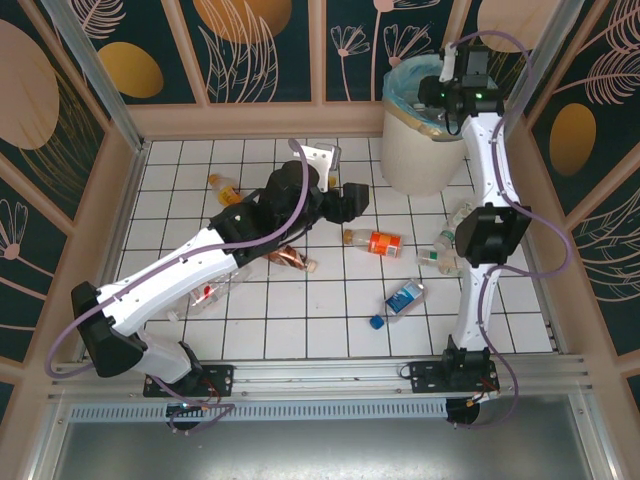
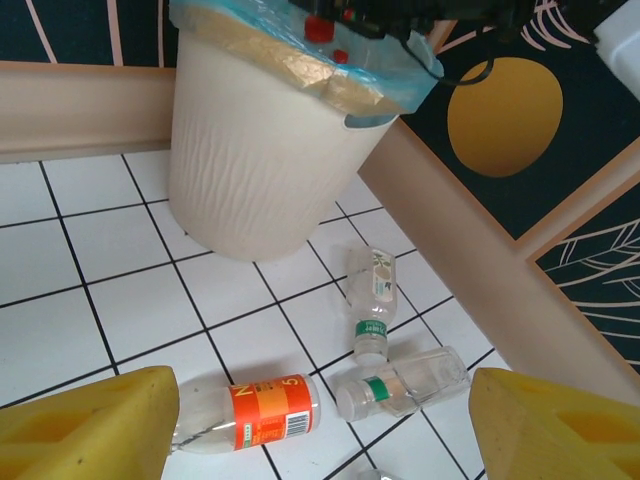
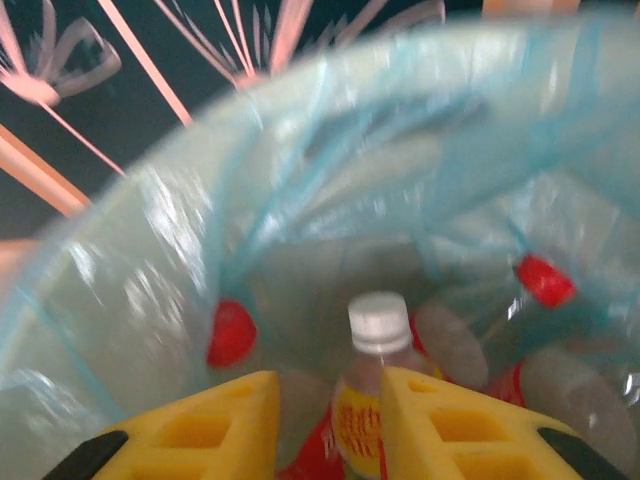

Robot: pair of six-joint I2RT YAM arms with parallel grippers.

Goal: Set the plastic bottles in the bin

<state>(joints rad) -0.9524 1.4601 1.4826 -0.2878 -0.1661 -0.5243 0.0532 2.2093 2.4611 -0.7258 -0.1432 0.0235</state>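
Right gripper: we see its two yellow fingers drawn near each other, with a narrow gap left between them. A white-capped bottle with a yellow-and-red label shows in that gap, inside the bin. This wrist view is blurred, so we cannot tell whether the fingers clamp the bottle or whether it stands beyond them in the blue liner. Red caps of other bottles show deeper in the bin.

Left gripper: its fingers stand wide apart and touch nothing. Past them, on the tiled floor in front of the bin, lies an orange-label bottle. Two green-label bottles lie just beside each other, near the bin's foot on its right.

Hidden parts: in the top view the right gripper's fingertips sit below the bin rim and are concealed by the wrist. The left arm covers part of a red-label bottle and of a crushed brown bottle.

Pose: the right arm rises from its base, bends beside the bin and holds its wrist over the bin mouth. The left arm reaches diagonally toward the bin, its gripper high over the floor and short of the bin wall. A blue-label bottle lies well apart from the bin
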